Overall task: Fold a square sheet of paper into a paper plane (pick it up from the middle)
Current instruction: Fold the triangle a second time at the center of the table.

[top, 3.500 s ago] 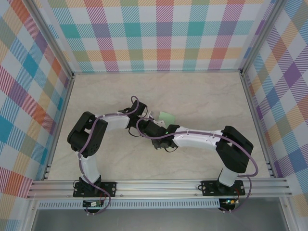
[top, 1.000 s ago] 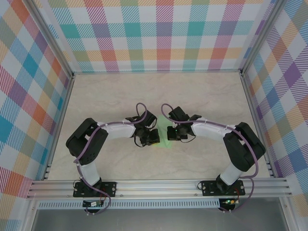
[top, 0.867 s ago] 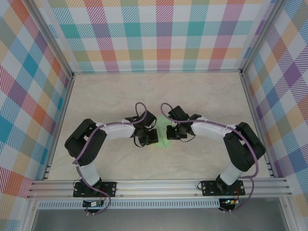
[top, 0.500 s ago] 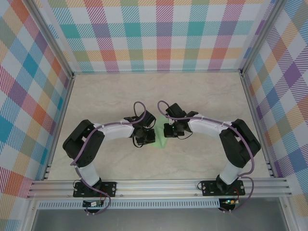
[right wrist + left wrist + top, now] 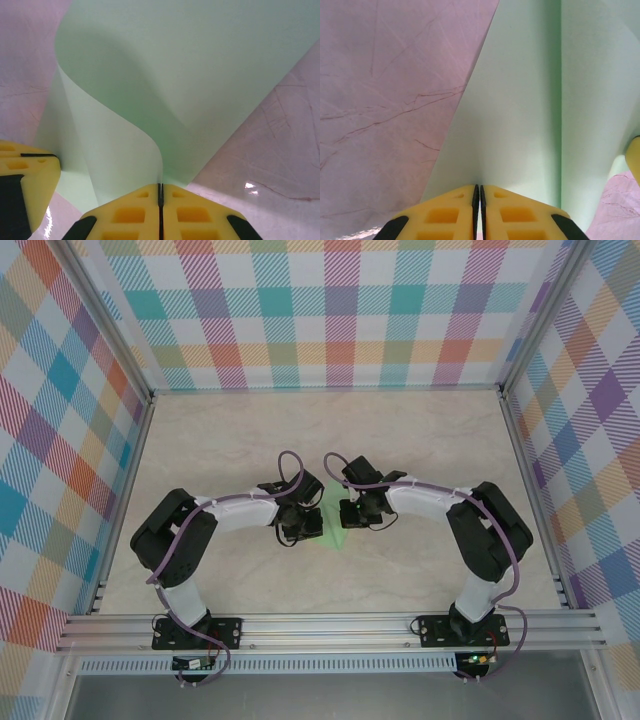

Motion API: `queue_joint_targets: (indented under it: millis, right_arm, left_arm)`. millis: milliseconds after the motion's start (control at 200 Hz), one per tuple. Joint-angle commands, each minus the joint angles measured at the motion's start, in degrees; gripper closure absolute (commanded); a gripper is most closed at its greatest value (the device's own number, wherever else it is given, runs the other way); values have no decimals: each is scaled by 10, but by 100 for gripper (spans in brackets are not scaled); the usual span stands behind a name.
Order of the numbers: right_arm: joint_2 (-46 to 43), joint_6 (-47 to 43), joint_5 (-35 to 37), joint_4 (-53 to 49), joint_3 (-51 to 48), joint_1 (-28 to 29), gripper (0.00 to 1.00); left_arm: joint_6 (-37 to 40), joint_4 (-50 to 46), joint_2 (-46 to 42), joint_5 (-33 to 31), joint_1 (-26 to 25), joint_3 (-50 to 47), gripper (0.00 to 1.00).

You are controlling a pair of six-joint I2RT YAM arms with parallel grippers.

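paper [image 5: 520, 100] outline cropped, pinched rim hidden inside right fingers

The overhead view is bright, evenly lit and sharp, with only faint soft shadows under my arms on the table [image 5: 420, 440]. My wrist views are close and softer, and the table takes a pinkish cast there. In my right wrist view the curled square sheet of paper [image 5: 200, 60] throws a grey shadow on itself at upper left, and a small white glare spot sits at lower right. My yellow fingertips [image 5: 125, 215] blur slightly at the bottom edge.
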Motion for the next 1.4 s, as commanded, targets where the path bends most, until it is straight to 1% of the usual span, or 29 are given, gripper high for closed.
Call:
queue_joint_targets:
  millis: [0, 470, 1395]
  right_arm:
    - [14, -11, -3, -6, 19, -3, 92]
    - [33, -18, 2, -13, 29, -4, 92]
    - [34, -14, 15, -22, 30, -4, 91]
  left_arm:
    - [7, -24, -8, -8, -3, -5, 87]
    - [9, -23, -3, -7, -3, -4, 87]
    - [9, -25, -4, -8, -3, -5, 87]
